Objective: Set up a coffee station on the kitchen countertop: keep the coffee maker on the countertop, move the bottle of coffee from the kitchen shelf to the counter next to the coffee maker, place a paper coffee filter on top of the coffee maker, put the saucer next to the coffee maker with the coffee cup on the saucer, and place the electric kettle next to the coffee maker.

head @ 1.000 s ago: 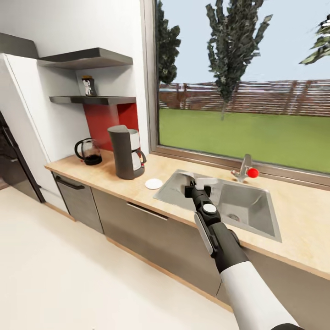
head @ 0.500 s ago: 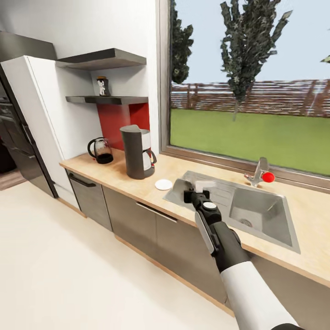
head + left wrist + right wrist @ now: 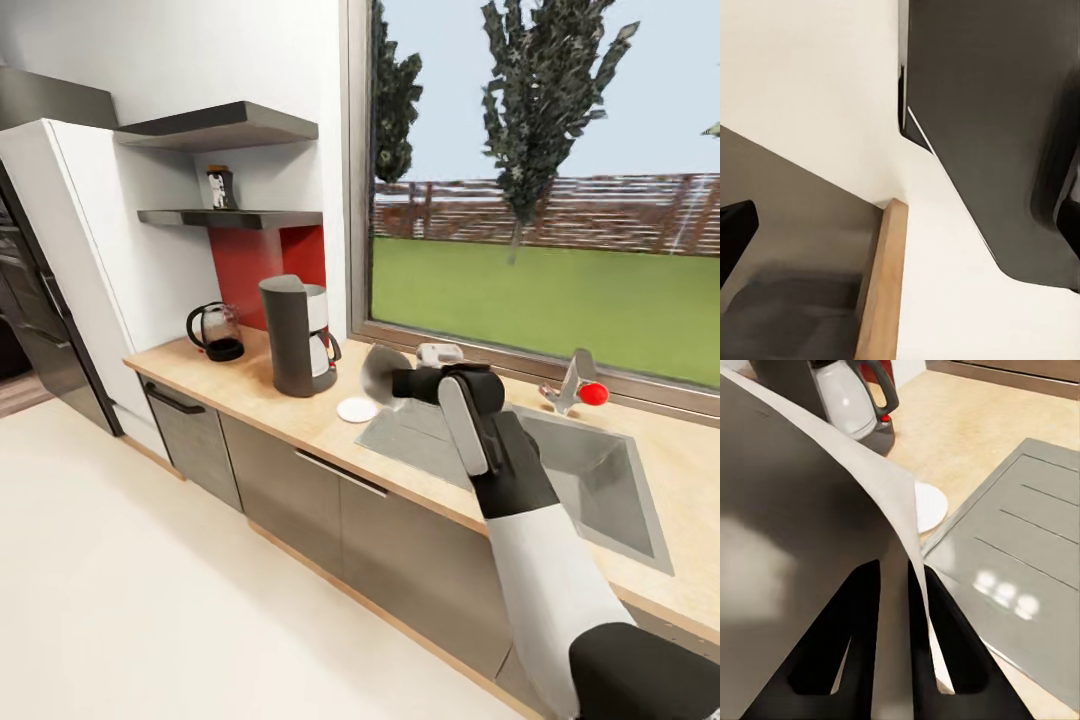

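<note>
coffee maker [image 3: 832,397] top cut off, bottle of coffee [image 3: 218,187] label unreadable

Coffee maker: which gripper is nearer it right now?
Right. The right gripper holds the paper coffee filter just beside the coffee maker; the left wrist view faces floor and cabinet fronts, away from it.

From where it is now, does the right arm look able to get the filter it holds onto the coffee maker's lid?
Probably yes. The right gripper, shut on the paper coffee filter, hangs beside the coffee maker, roughly level with its middle, with nothing between them. It would need to rise above the flat lid first.
</note>
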Robot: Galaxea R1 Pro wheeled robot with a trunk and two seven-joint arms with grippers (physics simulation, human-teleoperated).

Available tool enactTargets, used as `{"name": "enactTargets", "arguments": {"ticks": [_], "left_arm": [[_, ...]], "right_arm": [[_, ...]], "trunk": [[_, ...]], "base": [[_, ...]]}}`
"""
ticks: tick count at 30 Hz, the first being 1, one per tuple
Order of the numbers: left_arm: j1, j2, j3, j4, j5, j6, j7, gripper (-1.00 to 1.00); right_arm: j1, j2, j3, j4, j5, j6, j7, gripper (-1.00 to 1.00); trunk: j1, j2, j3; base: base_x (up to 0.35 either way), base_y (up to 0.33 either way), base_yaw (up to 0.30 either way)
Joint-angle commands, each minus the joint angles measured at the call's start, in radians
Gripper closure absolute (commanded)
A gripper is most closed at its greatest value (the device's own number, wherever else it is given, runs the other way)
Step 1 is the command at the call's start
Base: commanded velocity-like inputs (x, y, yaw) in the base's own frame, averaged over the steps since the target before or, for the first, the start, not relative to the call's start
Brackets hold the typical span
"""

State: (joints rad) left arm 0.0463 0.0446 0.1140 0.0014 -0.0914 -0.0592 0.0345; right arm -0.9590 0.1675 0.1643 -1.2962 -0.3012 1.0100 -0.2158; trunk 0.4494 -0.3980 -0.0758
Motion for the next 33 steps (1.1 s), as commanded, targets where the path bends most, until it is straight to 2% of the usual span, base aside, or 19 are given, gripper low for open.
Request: {"name": "enactTargets", "arguments": {"ticks": [1,5,7,9,10,12,13,14,15,16,20,24,28,31,33], "left_arm": [[0.000,0.000,0.008,0.000,-0.010,-0.004,0.002,-1.00],[0.000,-0.001,0.007,0.000,-0.011,-0.004,0.003,-1.00],[0.000,-0.001,0.004,0.000,-0.012,-0.004,0.002,-1.00],[0.000,-0.002,0.003,0.000,-0.013,-0.004,0.002,-1.00],[0.000,-0.002,0.003,0.000,-0.013,-0.004,0.002,-1.00],[0.000,-0.002,0.002,0.001,-0.013,-0.004,0.002,-1.00],[0.000,-0.002,0.002,0.001,-0.013,-0.004,0.002,-1.00],[0.000,-0.003,0.001,0.002,-0.013,-0.003,0.002,-1.00],[0.000,-0.003,0.001,0.002,-0.013,-0.003,0.002,-1.00],[0.000,-0.003,0.001,0.002,-0.013,-0.003,0.002,-1.00],[0.000,-0.003,0.001,0.002,-0.014,-0.003,0.002,-1.00],[0.000,-0.005,0.002,0.001,-0.014,-0.004,0.002,-1.00],[0.000,-0.005,0.002,-0.002,-0.016,-0.004,0.002,-1.00],[0.000,-0.005,0.000,0.000,-0.016,-0.004,0.001,-1.00],[0.000,-0.005,-0.002,-0.002,-0.017,-0.004,0.001,-1.00]], "right_arm": [[-0.009,0.000,-0.001,-0.001,-0.020,0.007,-0.011,1.00],[-0.043,0.000,-0.006,0.005,-0.031,0.015,-0.011,1.00],[-0.086,-0.001,-0.015,0.075,-0.036,0.017,-0.012,1.00],[-0.177,-0.001,-0.019,0.239,-0.072,0.016,-0.011,1.00],[-0.198,-0.001,-0.020,0.277,-0.083,0.016,-0.011,1.00],[-0.291,-0.002,-0.021,0.426,-0.130,0.017,-0.011,1.00],[-0.366,-0.003,-0.022,0.528,-0.158,0.017,-0.011,1.00],[-0.471,-0.004,-0.022,0.649,-0.181,0.017,-0.011,1.00],[-0.520,-0.005,-0.022,0.705,-0.188,0.016,-0.011,1.00],[-0.543,-0.006,-0.022,0.732,-0.190,0.016,-0.011,1.00],[-0.714,-0.008,-0.023,0.962,-0.208,0.017,-0.010,1.00],[-0.795,-0.008,-0.024,1.062,-0.258,0.018,-0.010,1.00],[-0.917,-0.006,-0.026,1.151,-0.369,0.019,-0.010,1.00],[-0.969,-0.005,-0.026,1.175,-0.429,0.019,-0.010,1.00],[-0.976,-0.005,-0.025,1.179,-0.437,0.020,-0.010,1.00]], "trunk": [[0.001,-0.002,-0.002],[0.001,-0.002,-0.002],[0.001,-0.002,-0.002],[0.001,-0.002,-0.002],[0.001,-0.002,-0.002],[0.001,-0.002,-0.002],[0.001,-0.002,-0.002],[0.001,-0.002,-0.002],[0.001,-0.002,-0.002],[0.001,-0.002,-0.002],[0.001,-0.002,-0.002],[0.001,-0.002,-0.002],[0.001,-0.002,-0.002],[0.001,-0.002,-0.002],[0.001,-0.002,-0.002]], "base": [[0.002,0.000,0.000],[0.000,0.000,0.000],[0.000,0.000,0.000],[0.000,0.000,0.000],[0.000,0.000,0.000],[0.000,0.000,0.000],[0.000,0.000,0.000],[0.000,0.000,0.000],[0.000,0.000,0.000],[0.000,0.000,0.000],[0.000,0.000,0.000],[0.000,0.000,0.000],[0.000,0.000,0.000],[0.000,0.000,0.000],[0.000,0.000,0.000]]}}
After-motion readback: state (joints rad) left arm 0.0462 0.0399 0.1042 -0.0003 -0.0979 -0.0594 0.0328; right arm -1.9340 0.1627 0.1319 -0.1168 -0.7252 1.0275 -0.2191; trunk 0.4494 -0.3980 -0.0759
